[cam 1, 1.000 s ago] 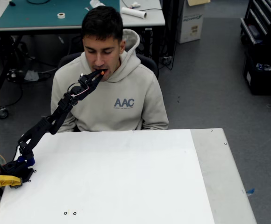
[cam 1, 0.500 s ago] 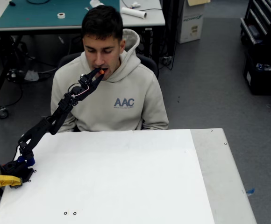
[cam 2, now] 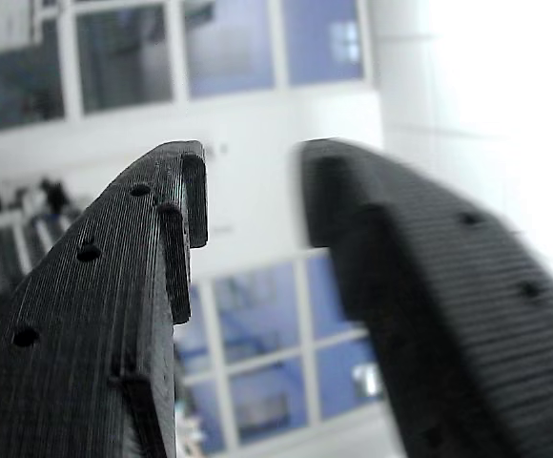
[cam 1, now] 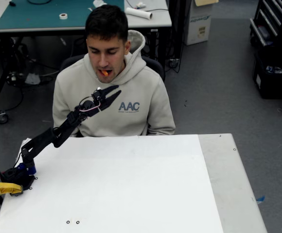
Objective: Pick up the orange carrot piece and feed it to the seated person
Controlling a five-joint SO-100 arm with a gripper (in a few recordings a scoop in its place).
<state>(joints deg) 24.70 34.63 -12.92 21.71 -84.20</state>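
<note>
The orange carrot piece [cam 1: 104,73] sits between the lips of the seated person [cam 1: 113,92], who wears a beige hoodie with "AAC" on the chest. My black gripper [cam 1: 115,93] hangs in front of him, apart from the carrot, open and holding nothing. In the wrist view the gripper [cam 2: 253,167] points up at a white wall with windows, its two black fingers [cam 2: 114,305] spread with a clear gap between them.
My arm's base [cam 1: 15,177] is clamped at the left edge of the white table [cam 1: 131,189] by a yellow clamp handle [cam 1: 2,188]. A workbench [cam 1: 44,14] with a green mat stands behind the person.
The gripper let go of the carrot piece, which stays in the person's mouth. It opened and moved level away from his mouth.
</note>
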